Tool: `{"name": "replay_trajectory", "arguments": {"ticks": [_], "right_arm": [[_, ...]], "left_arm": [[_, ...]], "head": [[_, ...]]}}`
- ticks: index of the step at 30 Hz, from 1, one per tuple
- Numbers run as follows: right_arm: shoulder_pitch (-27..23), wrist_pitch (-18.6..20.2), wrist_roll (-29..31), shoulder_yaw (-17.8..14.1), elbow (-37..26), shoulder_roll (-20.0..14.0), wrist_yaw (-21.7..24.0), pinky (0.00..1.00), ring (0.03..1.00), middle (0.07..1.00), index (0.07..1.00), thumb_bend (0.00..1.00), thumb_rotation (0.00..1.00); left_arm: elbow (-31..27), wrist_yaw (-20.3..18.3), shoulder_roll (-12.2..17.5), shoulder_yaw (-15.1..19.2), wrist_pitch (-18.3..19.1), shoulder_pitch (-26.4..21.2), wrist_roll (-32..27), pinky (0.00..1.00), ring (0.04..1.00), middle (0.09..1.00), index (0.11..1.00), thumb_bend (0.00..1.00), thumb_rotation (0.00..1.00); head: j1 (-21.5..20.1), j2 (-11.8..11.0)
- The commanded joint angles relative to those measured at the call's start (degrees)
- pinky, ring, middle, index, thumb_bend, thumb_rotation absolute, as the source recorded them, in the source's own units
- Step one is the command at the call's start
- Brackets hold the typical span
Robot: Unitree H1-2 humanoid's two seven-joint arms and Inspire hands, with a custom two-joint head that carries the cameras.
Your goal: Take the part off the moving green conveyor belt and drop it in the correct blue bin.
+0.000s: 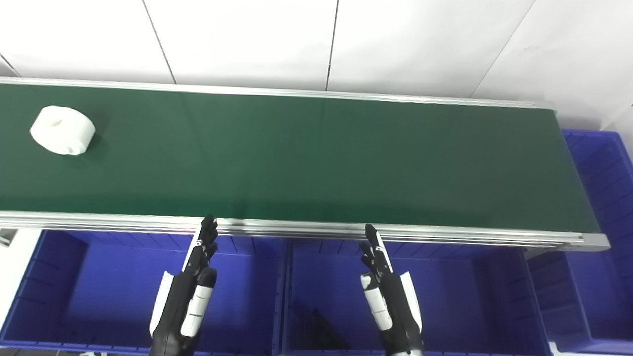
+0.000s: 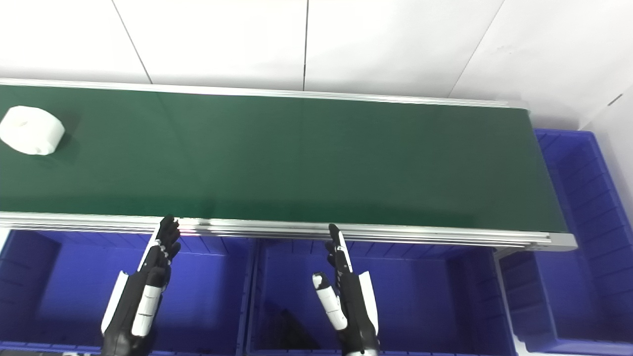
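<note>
From the left eye view, a white ring-shaped part (image 1: 63, 130) lies on the green belt (image 1: 316, 158) near its far left end, well apart from both hands. The left hand (image 1: 190, 291) hangs over the left blue bin (image 1: 44, 277), its fingers (image 1: 209, 232) straight, loose and grasping nothing, their tips just at the belt's near metal rail (image 1: 296, 228). The right hand (image 1: 385, 291) hangs over the middle blue bin (image 1: 470, 291), fingers likewise released and empty. A dark part (image 1: 319, 331) lies in the bottom of the middle bin. A third blue bin (image 1: 603, 198) stands past the belt's right end.

From the right eye view, the white part (image 2: 31, 130) sits at the picture's left edge, still on the belt (image 2: 296, 158). Both the left hand (image 2: 141, 291) and the right hand (image 2: 346, 296) point toward the rail, empty.
</note>
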Motion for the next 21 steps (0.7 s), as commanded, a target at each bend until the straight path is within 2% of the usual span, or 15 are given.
{"name": "replay_trajectory", "arguments": {"ticks": [1, 15, 16, 17, 21], "right_arm": [[0.4, -3.2, 0.2, 2.3, 0.1, 3.3, -0.5, 0.95, 0.960, 1.000, 1.000, 0.78, 1.00], [0.4, -3.5, -0.3, 2.3, 0.1, 3.2, -0.6, 0.94, 0.958, 1.000, 1.000, 0.77, 1.00], [0.4, -3.7, -0.1, 2.2, 0.4, 3.2, -0.6, 0.94, 0.958, 1.000, 1.000, 0.77, 1.00], [0.3, -3.8, 0.1, 2.2, 0.6, 3.2, -0.6, 0.94, 0.959, 1.000, 1.000, 0.78, 1.00], [-0.8, -8.8, -0.2, 1.1, 5.4, 2.9, -1.8, 0.92, 0.952, 1.000, 1.000, 0.79, 1.00]], "left_arm": [[-1.1, -0.3, 0.0, -0.3, -2.0, 0.1, -0.4, 1.00, 1.000, 1.000, 1.000, 0.66, 0.98], [-0.9, -0.3, 0.2, -0.3, -2.4, 0.1, 0.3, 1.00, 1.000, 1.000, 1.000, 0.66, 0.99], [-0.6, -0.3, 0.2, -0.3, -2.6, 0.1, 0.4, 1.00, 1.000, 1.000, 1.000, 0.66, 0.99], [-0.3, -0.3, 0.2, -0.3, -2.8, 0.1, 0.4, 1.00, 1.000, 1.000, 1.000, 0.66, 0.99], [1.6, 0.4, -0.9, -0.5, -3.4, 0.2, 0.6, 1.00, 1.000, 1.000, 1.000, 0.70, 0.95]], "head": [[0.0, 0.0], [-0.1, -0.1], [0.7, -1.1], [0.7, -1.1], [5.4, -4.4]]}}
